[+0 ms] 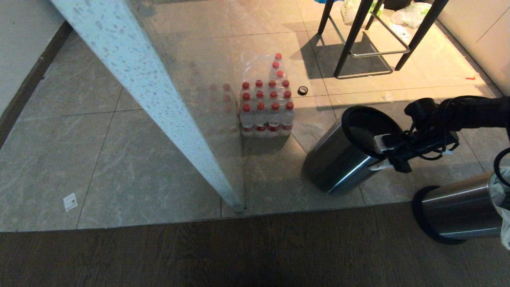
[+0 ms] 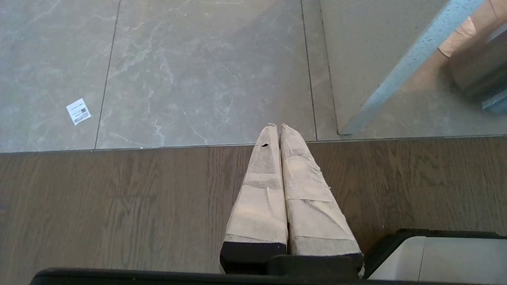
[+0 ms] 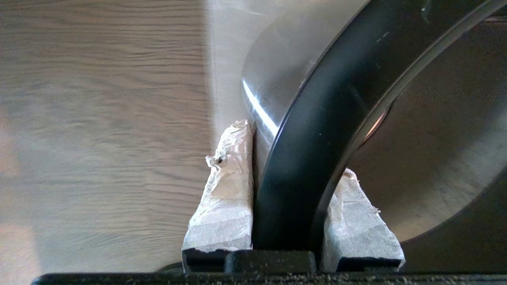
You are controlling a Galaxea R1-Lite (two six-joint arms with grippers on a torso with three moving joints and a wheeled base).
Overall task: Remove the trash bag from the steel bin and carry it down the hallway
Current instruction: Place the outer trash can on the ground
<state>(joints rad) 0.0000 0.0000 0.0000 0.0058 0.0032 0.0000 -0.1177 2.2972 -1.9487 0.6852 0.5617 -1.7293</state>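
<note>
steel bin [image 1: 342,159]: shiny silver wall; black rim between the jaws of the right gripper [image 3: 291,186]
fingers [image 3: 225,198]: wrapped in whitish crinkled tape
left gripper [image 2: 277,130]: beige tape wrap, black base
floor tiles [image 1: 99,159]: grey, pale marble veins
wood floor [image 1: 199,259]: dark brown grain
bottles [image 1: 265,109]: clear, red caps

No readable text anywhere; small white label [image 1: 70,201] on floor tile at 8 o'clock carries a dark code block, print too small to read; bottle pack [image 1: 266,107] labels red, illegible
</note>
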